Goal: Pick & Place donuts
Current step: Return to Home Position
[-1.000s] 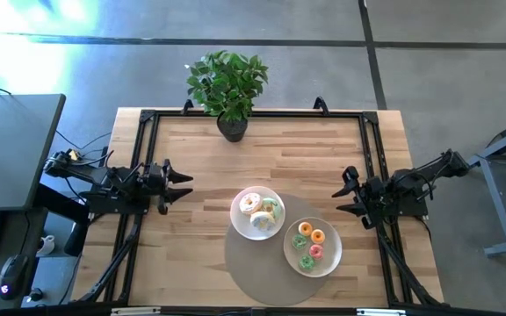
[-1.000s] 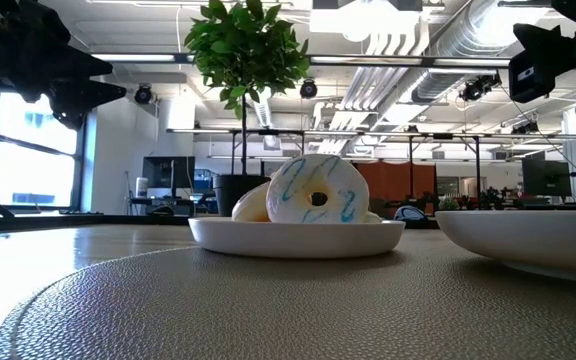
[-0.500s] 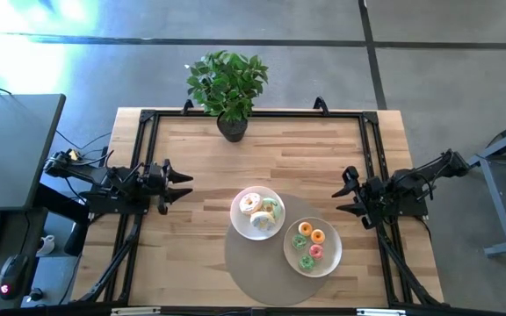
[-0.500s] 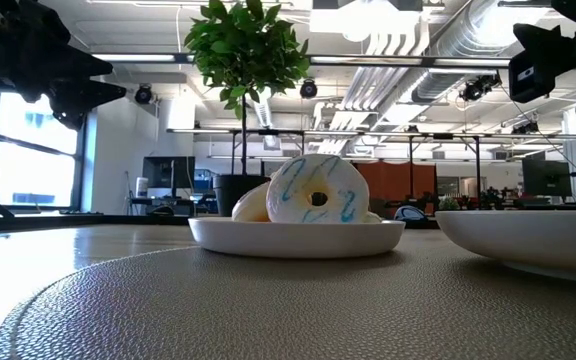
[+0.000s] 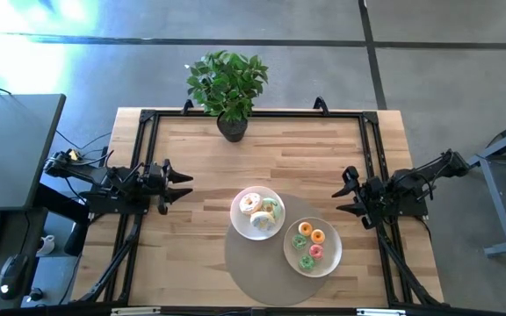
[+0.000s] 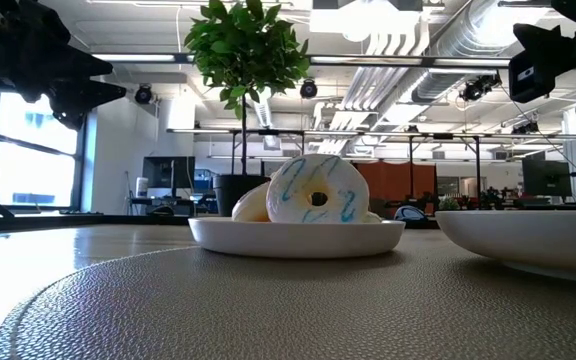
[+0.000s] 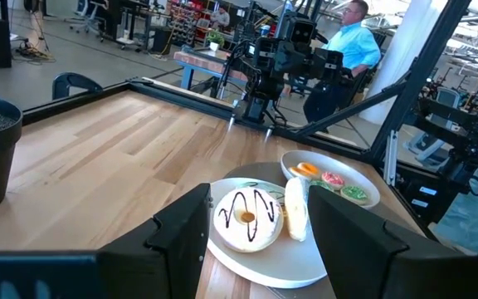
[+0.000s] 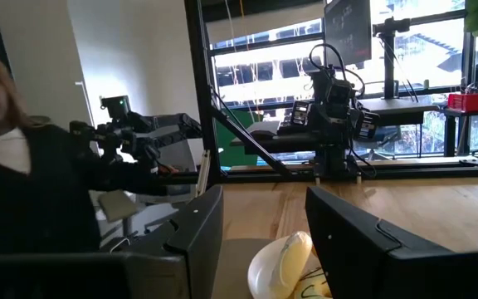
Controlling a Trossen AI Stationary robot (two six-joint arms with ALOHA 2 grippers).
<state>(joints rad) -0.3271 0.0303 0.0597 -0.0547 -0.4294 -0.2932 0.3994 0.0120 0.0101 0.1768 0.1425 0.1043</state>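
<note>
Left gripper [image 5: 179,185] at 9 o'clock, right gripper [image 5: 348,190] at 3 — both part open, empty; donuts [image 5: 262,219] plated, seemingly only homing left.

high: overhead, straight down, whole table [image 5: 306,149] | low: tabletop height, level, close to nearer plate [image 6: 298,238] | wrists: facing each other across table | shared: donuts [image 6: 316,200] on that plate

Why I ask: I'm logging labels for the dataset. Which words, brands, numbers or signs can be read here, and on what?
No text is legible in any view.
White plates, donuts, plant pot: no print visible.
Monitor beyond the table: too blurred to read.
</note>
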